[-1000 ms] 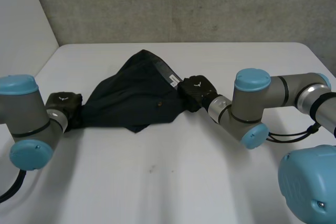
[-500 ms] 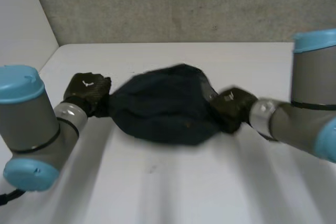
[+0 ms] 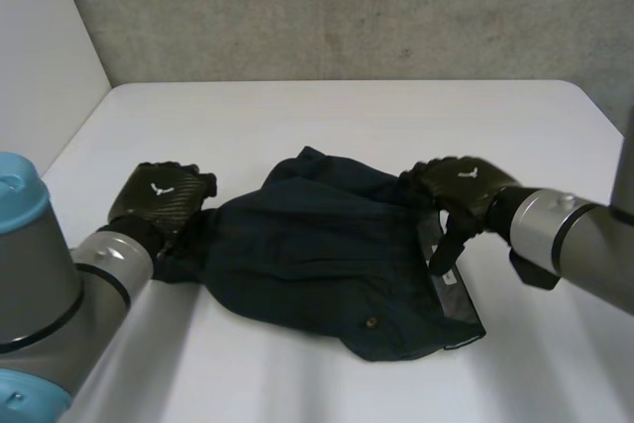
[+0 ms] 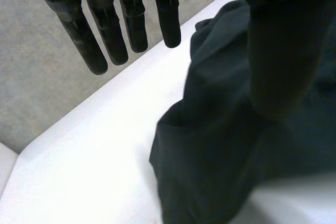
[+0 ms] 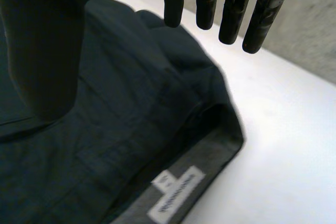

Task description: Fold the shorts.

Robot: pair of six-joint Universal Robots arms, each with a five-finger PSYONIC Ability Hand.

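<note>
**Flatten first, then fold**

Find the dark shorts (image 3: pixel 327 264) bunched in the middle of the white table (image 3: pixel 297 116), between the two hands. See the waistband (image 3: pixel 448 289) turned open on the right side, its white label (image 5: pixel 176 195) showing and a button (image 3: pixel 372 323) near the front edge.

Note the left hand (image 3: pixel 163 195) at the cloth's left edge, fingers (image 4: pixel 84 35) straight and spread, clamped on nothing. Note the right hand (image 3: pixel 461 190) over the waistband end, fingers (image 5: pixel 173 3) likewise straight and apart, gripping nothing.

Before any fold, smooth the wrinkles: press flat palms on the middle and sweep outward toward each edge. Then pinch matching corners rather than mid-edge, so both layers lift together. Keep both hands level and moving at one pace; otherwise expect a skewed crease. Lay the lifted half down edge to edge.
</note>
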